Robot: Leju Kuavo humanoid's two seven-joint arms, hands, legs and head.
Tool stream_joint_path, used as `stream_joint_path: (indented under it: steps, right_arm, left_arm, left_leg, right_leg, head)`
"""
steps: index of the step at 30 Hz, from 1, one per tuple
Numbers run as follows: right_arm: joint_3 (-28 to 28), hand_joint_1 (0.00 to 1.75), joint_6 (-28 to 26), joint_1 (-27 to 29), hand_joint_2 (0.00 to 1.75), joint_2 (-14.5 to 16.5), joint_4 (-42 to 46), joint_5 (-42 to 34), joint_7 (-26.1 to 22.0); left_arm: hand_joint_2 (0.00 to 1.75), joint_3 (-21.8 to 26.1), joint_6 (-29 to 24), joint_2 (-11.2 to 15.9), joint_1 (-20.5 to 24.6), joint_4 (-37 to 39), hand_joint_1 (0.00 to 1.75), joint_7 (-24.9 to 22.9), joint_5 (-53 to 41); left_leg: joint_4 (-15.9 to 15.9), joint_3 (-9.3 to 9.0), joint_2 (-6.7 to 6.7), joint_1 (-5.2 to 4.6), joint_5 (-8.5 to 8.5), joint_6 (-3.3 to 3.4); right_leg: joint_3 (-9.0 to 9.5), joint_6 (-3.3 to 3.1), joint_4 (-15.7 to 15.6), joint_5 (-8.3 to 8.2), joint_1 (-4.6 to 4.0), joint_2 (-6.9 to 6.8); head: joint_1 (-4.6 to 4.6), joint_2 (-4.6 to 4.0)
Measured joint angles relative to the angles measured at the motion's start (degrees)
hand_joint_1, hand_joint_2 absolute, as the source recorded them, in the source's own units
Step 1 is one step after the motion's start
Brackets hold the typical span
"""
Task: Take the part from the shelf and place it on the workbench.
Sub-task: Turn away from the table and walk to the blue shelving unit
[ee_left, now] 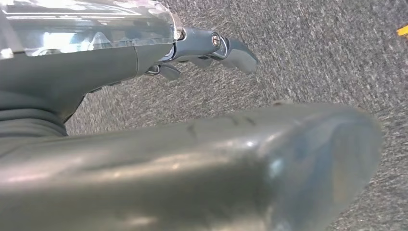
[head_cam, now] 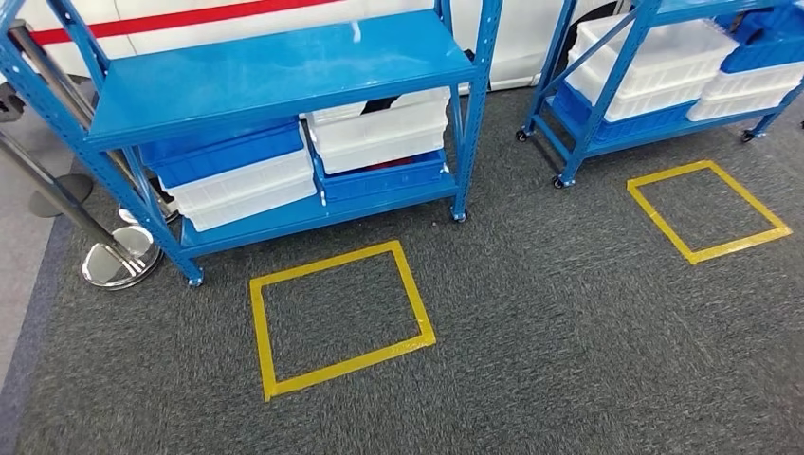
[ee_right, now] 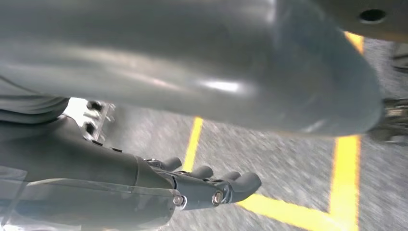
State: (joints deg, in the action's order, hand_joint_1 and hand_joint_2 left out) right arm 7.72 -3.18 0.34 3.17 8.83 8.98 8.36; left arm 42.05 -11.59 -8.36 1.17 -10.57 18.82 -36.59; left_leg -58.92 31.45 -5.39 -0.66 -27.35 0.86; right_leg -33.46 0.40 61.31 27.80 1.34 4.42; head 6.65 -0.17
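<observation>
A blue wheeled shelf (head_cam: 275, 71) stands ahead on the left; its upper board is bare. On its lower board sit stacked white bins (head_cam: 379, 133) and blue and white bins (head_cam: 232, 175), and what is inside them is hidden. My left hand (ee_left: 120, 67) hangs over grey carpet, its fingers (ee_left: 231, 50) stretched out and holding nothing. My right hand (ee_right: 96, 173) hangs above a yellow tape line (ee_right: 288, 211), its fingers (ee_right: 226, 185) slightly bent and apart, with nothing in them.
A second blue shelf (head_cam: 607, 123) with white and blue bins stands at the right. Two yellow tape squares (head_cam: 337, 318) (head_cam: 706, 209) mark the grey carpet in front of the shelves. A chrome post base (head_cam: 118, 256) sits by the left shelf's leg.
</observation>
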Motion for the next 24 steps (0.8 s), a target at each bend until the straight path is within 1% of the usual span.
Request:
stream_joint_path:
  steps: [1,2,3,4,5,6,7,8,9,10,11,12,13,14,15,16,18,19,20,21,22,23,24]
  right_arm:
    - [-0.01,0.0,-0.42,-0.02,0.0,-0.01,-0.04,-0.42,-0.01]
    - [-0.08,0.0,-1.01,-0.14,0.0,0.01,-0.04,-0.98,-0.05]
    - [-0.19,0.0,-1.65,-0.22,0.0,0.04,-0.02,-1.58,-0.08]
    - [-0.33,0.0,-2.24,-0.25,0.0,0.07,-0.01,-2.04,-0.12]
    - [-0.44,0.0,-2.64,-0.22,0.0,0.1,0.01,-2.29,-0.15]
    - [-0.52,0.0,-2.85,-0.14,0.0,0.1,0.02,-2.4,-0.16]
    - [-0.57,0.0,-2.98,-0.03,0.0,0.07,0.01,-2.47,-0.19]
    - [-0.62,0.0,-3.0,0.03,0.0,0.03,0.01,-2.5,-0.26]
    - [-0.7,0.0,-2.95,0.05,0.0,-0.02,0.0,-2.52,-0.36]
    - [-0.79,0.0,-2.9,0.05,0.0,-0.06,0.0,-2.54,-0.48]
    - [-0.86,0.0,-2.83,0.04,0.0,-0.08,0.0,-2.57,-0.58]
    - [-0.92,0.0,-2.75,0.02,0.0,-0.09,0.0,-2.6,-0.64]
    - [-0.95,0.0,-2.68,0.0,0.0,-0.09,0.0,-2.62,-0.66]
    - [-0.97,0.0,-2.6,-0.04,0.0,-0.09,0.01,-2.66,-0.67]
    - [-0.98,0.0,-2.55,-0.08,0.0,-0.09,0.01,-2.7,-0.68]
    - [-0.99,0.0,-2.51,-0.11,0.0,-0.1,0.01,-2.72,-0.68]
    - [-1.02,0.0,-2.48,-0.22,0.0,-0.11,0.03,-2.76,-0.69]
    - [-1.02,0.0,-2.45,-0.27,0.0,-0.15,0.04,-2.77,-0.7]
    - [-1.03,0.0,-2.4,-0.33,0.0,-0.17,0.05,-2.79,-0.72]
    - [-1.04,0.0,-2.32,-0.38,0.0,-0.2,0.06,-2.8,-0.74]
    - [-1.07,0.0,-2.21,-0.39,0.0,-0.23,0.06,-2.81,-0.75]
    - [-1.1,0.0,-2.12,-0.4,0.0,-0.23,0.06,-2.82,-0.77]
    - [-1.14,0.0,-2.03,-0.37,0.0,-0.25,0.06,-2.82,-0.79]
  left_arm:
    - [0.0,0.0,0.1,0.01,0.07,0.01,0.0,0.07,0.04]
    - [0.0,0.0,0.24,0.03,0.1,0.01,0.0,0.14,0.12]
    - [0.0,0.0,0.41,0.05,0.02,0.02,0.0,0.22,0.24]
    - [0.0,0.0,0.57,0.07,-0.09,0.02,0.0,0.29,0.36]
    - [0.0,0.0,0.71,0.09,-0.11,0.03,0.0,0.33,0.46]
    - [0.0,-0.01,0.81,0.09,-0.09,0.03,0.0,0.36,0.52]
    - [0.0,-0.01,0.86,0.08,0.01,0.03,0.0,0.35,0.55]
    - [0.0,-0.02,0.89,0.08,0.08,0.03,0.0,0.34,0.56]
    - [0.0,-0.02,0.89,0.07,0.08,0.03,0.0,0.3,0.57]
    - [0.0,-0.02,0.89,0.08,0.04,0.03,0.0,0.26,0.6]
    - [0.0,-0.01,0.88,0.09,-0.02,0.03,0.0,0.23,0.62]
    - [0.0,-0.01,0.89,0.11,-0.05,0.03,0.0,0.2,0.63]
    - [0.0,0.0,0.9,0.15,-0.03,0.03,0.0,0.2,0.64]
    - [0.0,0.0,0.92,0.2,0.02,0.03,0.0,0.19,0.63]
    - [0.0,-0.01,0.97,0.25,0.11,0.03,0.0,0.2,0.61]
    - [0.0,-0.01,1.02,0.28,0.16,0.03,0.0,0.22,0.58]
    - [0.0,-0.02,1.18,0.28,0.13,0.03,0.0,0.26,0.54]
    - [0.0,-0.02,1.25,0.27,0.07,0.03,0.0,0.27,0.51]
    - [0.0,-0.02,1.33,0.28,0.02,0.03,0.0,0.27,0.48]
    - [0.0,-0.02,1.38,0.28,0.03,0.03,0.0,0.27,0.44]
    - [0.0,-0.02,1.42,0.3,0.06,0.03,0.0,0.26,0.41]
    - [0.0,-0.02,1.44,0.31,0.09,0.03,0.0,0.23,0.4]
    - [0.0,-0.02,1.47,0.31,0.12,0.03,0.0,0.2,0.39]
  left_leg:
    - [-0.06,0.15,-0.5,0.08,-0.02,-0.33]
    - [-0.01,0.26,-1.0,0.17,-0.01,-0.66]
    - [-0.06,0.26,-0.76,0.23,-0.14,-1.01]
    - [-0.65,0.49,0.16,0.21,-0.59,-1.38]
    - [-2.27,1.25,1.5,0.24,-1.52,-1.75]
    - [-5.07,2.65,3.06,0.38,-2.83,-2.11]
    - [-8.76,4.68,4.09,0.57,-4.31,-2.42]
    - [-12.48,6.85,4.56,0.81,-5.53,-2.67]
    - [-15.13,8.5,4.76,0.98,-5.99,-2.83]
    - [-15.88,9.2,4.86,1.09,-5.4,-2.9]
    - [-14.46,8.74,4.92,1.13,-3.83,-2.86]
    - [-11.25,7.3,4.95,1.15,-1.62,-2.68]
    - [-7.31,5.47,5.0,1.07,0.29,-2.39]
    - [-3.82,3.8,5.07,0.9,1.32,-2.01]
    - [-1.45,2.63,5.14,0.68,1.62,-1.6]
    - [-0.19,2.04,5.19,0.46,1.28,-1.18]
    - [0.7,1.1,5.11,0.42,0.78,-0.38]
    - [1.13,0.34,5.08,0.52,0.68,0.0]
    - [1.45,-0.46,5.06,0.64,0.54,0.34]
    - [1.69,-1.15,5.08,0.71,0.38,0.56]
    - [1.73,-1.6,5.11,0.66,0.07,0.76]
    - [1.73,-1.92,5.11,0.61,-0.29,0.87]
    - [1.73,-2.34,5.09,0.57,-0.72,0.87]
  right_leg:
    - [0.07,-0.25,-0.24,0.2,-0.05,0.49]
    - [0.21,-0.59,-0.6,0.24,-0.02,0.09]
    - [0.43,-0.94,-0.89,0.24,0.0,-0.4]
    - [0.77,-1.35,-1.16,0.3,0.05,-0.89]
    - [1.1,-1.71,-1.43,0.36,0.14,-1.4]
    - [1.38,-2.01,-1.6,0.49,0.09,-1.9]
    - [1.57,-2.21,-1.66,0.7,0.01,-2.4]
    - [1.71,-2.31,-1.65,0.92,-0.05,-2.86]
    - [1.91,-2.33,-1.65,1.17,-0.08,-3.22]
    - [2.18,-2.28,-1.65,1.46,-0.08,-3.5]
    - [2.54,-2.2,-1.65,1.74,-0.08,-3.68]
    - [3.0,-2.08,-1.68,2.02,-0.07,-3.84]
    - [3.44,-1.94,-1.7,2.33,-0.09,-4.0]
    - [3.78,-1.69,-1.7,2.67,-0.15,-4.11]
    - [4.05,-1.37,-1.82,2.94,-0.16,-4.2]
    - [4.33,-0.98,-1.74,3.0,-0.17,-4.26]
    - [4.92,-0.21,-1.39,2.92,-0.06,-4.35]
    - [4.99,0.02,-0.59,3.04,-0.03,-4.37]
    - [4.41,0.15,0.85,3.67,-0.02,-4.37]
    - [2.98,0.28,3.37,4.76,-0.01,-4.36]
    - [0.79,0.43,6.73,6.11,-0.03,-4.35]
    - [-1.78,0.61,10.24,7.43,-0.04,-4.35]
    - [-4.07,0.77,12.9,8.15,-0.02,-4.37]
  head:
    - [0.01,-0.01]
    - [0.02,-0.01]
    - [0.01,-0.01]
    - [0.02,-0.01]
    - [0.03,-0.01]
    - [0.04,0.0]
    - [0.05,0.0]
    - [0.05,0.0]
    - [0.05,0.0]
    - [0.04,0.0]
    - [0.04,0.0]
    - [0.04,0.0]
    - [0.04,0.0]
    - [0.04,0.0]
    - [0.04,-0.01]
    - [0.04,-0.01]
    - [0.04,-0.01]
    - [0.04,-0.01]
    - [0.03,-0.01]
    - [0.02,-0.01]
    - [0.01,-0.01]
    - [-0.01,-0.01]
    - [-0.01,-0.01]
